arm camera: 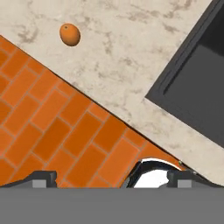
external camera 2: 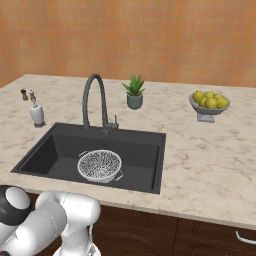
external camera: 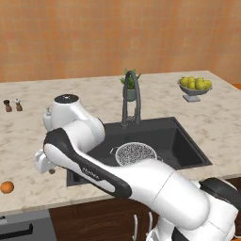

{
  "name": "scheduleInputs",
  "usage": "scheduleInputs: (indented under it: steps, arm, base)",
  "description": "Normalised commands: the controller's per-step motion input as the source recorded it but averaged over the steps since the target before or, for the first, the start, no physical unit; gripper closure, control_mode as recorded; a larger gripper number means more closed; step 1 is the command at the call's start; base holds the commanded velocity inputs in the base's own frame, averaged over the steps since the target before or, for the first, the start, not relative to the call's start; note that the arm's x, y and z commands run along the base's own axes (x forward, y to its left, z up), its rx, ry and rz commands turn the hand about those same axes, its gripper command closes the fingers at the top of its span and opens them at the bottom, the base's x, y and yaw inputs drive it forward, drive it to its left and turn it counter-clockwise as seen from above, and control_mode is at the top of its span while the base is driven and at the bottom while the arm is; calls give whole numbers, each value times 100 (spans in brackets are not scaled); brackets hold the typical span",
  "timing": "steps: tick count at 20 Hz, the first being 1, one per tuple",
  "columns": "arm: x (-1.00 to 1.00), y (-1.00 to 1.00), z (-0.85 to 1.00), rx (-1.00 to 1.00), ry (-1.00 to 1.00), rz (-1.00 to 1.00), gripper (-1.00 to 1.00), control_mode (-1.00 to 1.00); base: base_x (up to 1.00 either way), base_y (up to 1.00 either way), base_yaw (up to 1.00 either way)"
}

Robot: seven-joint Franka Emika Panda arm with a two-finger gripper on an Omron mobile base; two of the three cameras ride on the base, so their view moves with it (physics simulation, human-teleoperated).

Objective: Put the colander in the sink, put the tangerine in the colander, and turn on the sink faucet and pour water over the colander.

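already the colander point(external camera 2: 99, 165) sits in the sink point(external camera 2: 45, 150), tangerine point(arm camera: 70, 34) on the counter point(arm camera: 131, 65), jaws released.

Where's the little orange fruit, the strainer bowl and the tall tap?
tangerine point(arm camera: 70, 35), hand view, middle of its skin.
colander point(external camera 2: 99, 165), right base view, centre of its mesh.
sink faucet point(external camera 2: 93, 80), right base view, top of its arch.

The arm point(external camera: 141, 181) hides the sink's point(external camera: 183, 141) back left corner; the frame edge crops the sink point(arm camera: 197, 96) in the hand view.
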Motion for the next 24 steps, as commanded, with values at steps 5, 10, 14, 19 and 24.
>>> scheduleInputs:
  steps: [5, 10, 14, 19, 24]
  arm:
    - [12, 69, -40, 6, 0, 0, -100, -100]
    - [20, 66, -30, 0, 0, 0, -100, -100]
    - [20, 60, -23, -1, -2, 0, -100, -100]
    - [11, 51, -26, -4, -3, 0, -100, -100]
    - [6, 47, -31, -4, -3, 0, -100, -100]
  base:
    - [0, 0, 0]
    - [0, 0, 0]
    - [0, 0, 0]
    - [0, 0, 0]
    - [0, 0, 0]
